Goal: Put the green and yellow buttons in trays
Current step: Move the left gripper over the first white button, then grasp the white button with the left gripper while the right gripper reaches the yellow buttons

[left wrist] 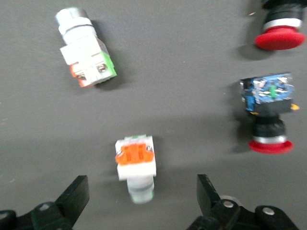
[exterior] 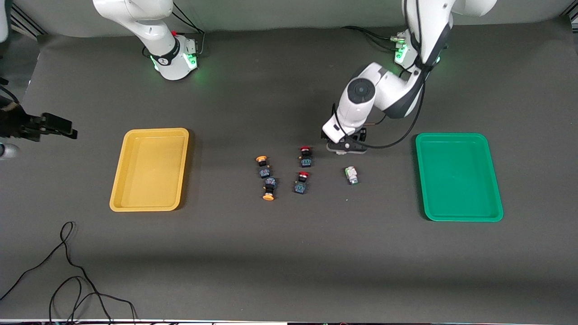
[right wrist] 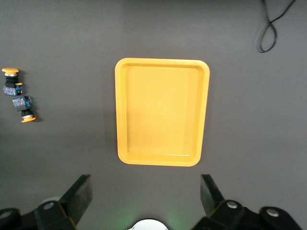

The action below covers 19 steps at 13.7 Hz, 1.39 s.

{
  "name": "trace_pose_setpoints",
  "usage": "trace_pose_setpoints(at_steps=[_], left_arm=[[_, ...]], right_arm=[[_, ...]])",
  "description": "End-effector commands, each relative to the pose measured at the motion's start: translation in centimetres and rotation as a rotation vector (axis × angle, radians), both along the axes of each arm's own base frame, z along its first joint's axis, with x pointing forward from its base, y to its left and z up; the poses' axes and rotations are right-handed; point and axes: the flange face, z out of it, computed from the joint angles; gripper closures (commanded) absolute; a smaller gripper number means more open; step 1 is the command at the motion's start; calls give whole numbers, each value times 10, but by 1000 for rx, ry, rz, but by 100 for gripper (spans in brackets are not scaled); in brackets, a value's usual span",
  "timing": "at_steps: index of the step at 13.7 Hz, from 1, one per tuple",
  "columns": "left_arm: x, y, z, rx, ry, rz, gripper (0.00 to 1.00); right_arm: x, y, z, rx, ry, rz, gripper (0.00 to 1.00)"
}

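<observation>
Left wrist view: I see the left gripper (left wrist: 139, 201) open, fingers either side of a white switch with an orange mark (left wrist: 135, 165); the green-marked switch (exterior: 351, 175) lies on the table near the green tray (exterior: 493, 180). Right gripper (right wrist: 146, 199) waits open over the yellow tray (right wrist: 162, 111), two yellow-capped switches (exterior: 266, 177) nearby.

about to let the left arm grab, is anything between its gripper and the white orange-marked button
Nothing visible. The left gripper hangs open right over the white orange-marked button, which lies between its fingers. The white green-marked button and red-capped switches lie off to the sides.
</observation>
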Motion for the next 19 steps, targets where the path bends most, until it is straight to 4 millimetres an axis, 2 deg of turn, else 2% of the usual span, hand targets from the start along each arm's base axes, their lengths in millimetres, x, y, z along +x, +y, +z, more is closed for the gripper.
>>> trace_pose_setpoints(at_steps=[1, 3, 4, 6, 7, 8, 9, 10, 11, 12, 14, 16, 18, 19], left_arm=[[2, -4, -25, -4, 0, 13, 0], [3, -3, -29, -7, -1, 20, 2], [4, -2, -28, -7, -2, 21, 10], [4, -2, -26, -4, 1, 39, 40], [5, -2, -24, -3, 1, 44, 55], [9, 0, -22, -5, -3, 51, 65], [11, 1, -17, -8, -8, 60, 70], [13, 1, -14, 2, 2, 70, 71], [19, 1, -2, 19, 18, 72, 71], [32, 5, 21, 43, 37, 83, 71], [59, 16, 89, 66, 61, 111, 71], [74, 19, 147, 72, 66, 124, 73], [82, 26, 194, 77, 66, 133, 74], [89, 39, 210, 78, 70, 126, 75]], right_arm=[[17, 10, -26, 22, 21, -7, 0], [27, 17, -59, 21, 31, 3, 0], [30, 33, -79, 20, 17, 27, 0], [36, 57, -118, 13, -19, 15, 0], [41, 81, -134, 3, -26, -7, 0], [45, 104, -150, -7, -26, -39, 0], [48, 131, -162, -14, -34, -60, 0], [50, 155, -175, -20, -46, -87, 0], [52, 177, -192, -24, -50, -103, 0], [53, 202, -206, -24, -69, -120, 0], [50, 250, -238, -29, -85, -145, 0], [42, 291, -270, -29, -99, -148, 0], [28, 330, -303, -22, -73, -164, 0], [20, 344, -321, -16, -51, -185, 0]])
